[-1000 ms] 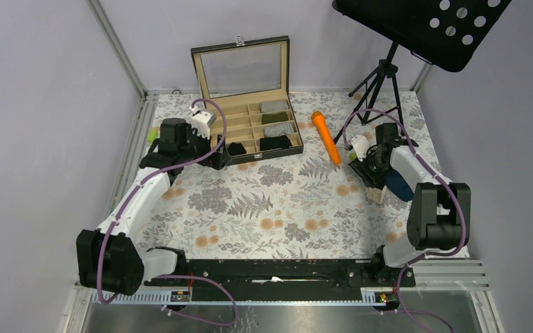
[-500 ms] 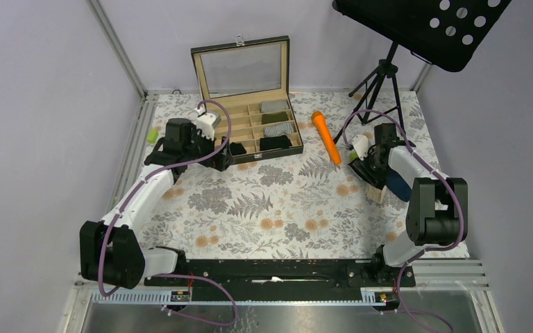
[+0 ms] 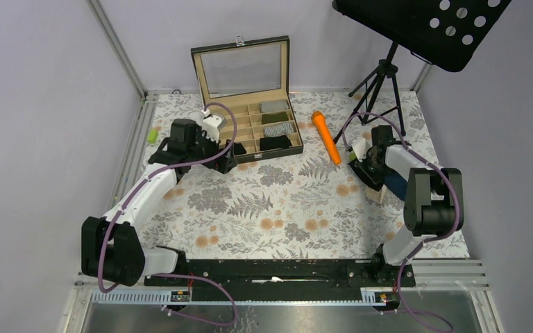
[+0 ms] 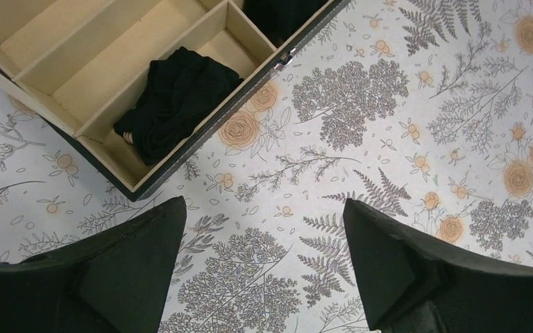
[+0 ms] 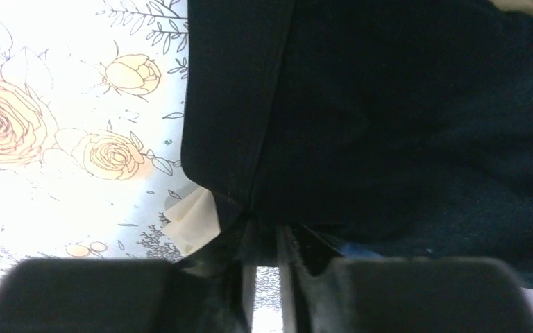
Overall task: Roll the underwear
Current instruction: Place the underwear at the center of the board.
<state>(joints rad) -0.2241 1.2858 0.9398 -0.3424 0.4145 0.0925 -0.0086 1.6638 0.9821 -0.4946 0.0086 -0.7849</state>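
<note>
A dark underwear (image 5: pixel 388 125) lies on the floral cloth at the right, with a tan cloth piece showing from under its corner. My right gripper (image 5: pixel 267 236) is low over its near edge, jaws drawn nearly together with the hem pinched between them. From above, that gripper (image 3: pixel 362 166) sits on the dark fabric (image 3: pixel 368 179), beside a navy piece (image 3: pixel 397 186) and a tan one (image 3: pixel 376 195). My left gripper (image 4: pixel 264 208) stands open over bare cloth, just in front of the box. A rolled black underwear (image 4: pixel 177 104) rests in the box's front-left compartment.
The open wooden box (image 3: pixel 272 155) at the back holds several rolled pieces in its right compartments. An orange carrot-shaped stick (image 3: pixel 327 137) lies between the box and my right gripper. A tripod stand (image 3: pixel 382 76) rises at the back right. A light-green cylinder (image 3: pixel 153 134) sits at the left edge.
My right gripper's jaws have narrowed onto the dark fabric's edge and the arm has shifted slightly. The left gripper has drifted right along the box front, still open.
</note>
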